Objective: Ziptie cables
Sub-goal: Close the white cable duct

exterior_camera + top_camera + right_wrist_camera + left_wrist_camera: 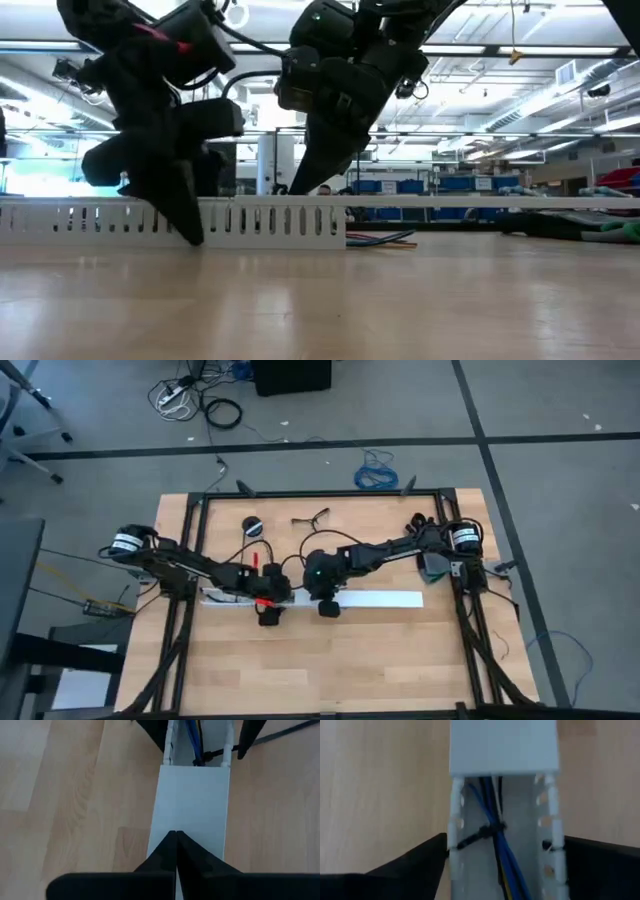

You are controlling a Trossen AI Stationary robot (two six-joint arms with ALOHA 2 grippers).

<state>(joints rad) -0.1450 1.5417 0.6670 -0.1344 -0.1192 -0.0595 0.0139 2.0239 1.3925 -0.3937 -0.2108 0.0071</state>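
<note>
A white slotted cable duct point(330, 598) lies across the middle of a wooden table point(330, 670), and everything here is placed relative to it. The cables point(495, 845), a thin bunch of blue and dark wires, run lengthwise inside the uncovered end of the duct, with a black zip tie point(482, 833) already looped around them and reaching toward one slotted wall. A smooth white lid point(192, 805) covers the rest of the duct.

The left gripper point(502, 865) straddles the uncovered end, one dark finger point(415, 862) outside each wall, closed against both and holding the duct. The right gripper point(176, 851) hovers over the lid, its two fingertips pressed together with nothing between them.

The wires look light, soft and floppy, likely to splay or slip out of a loose pinch; the duct walls seem thin and bendable. A sensible grip is probably on the bunch right beside the tie, or on the tie's free tail, which is stiffer
</note>
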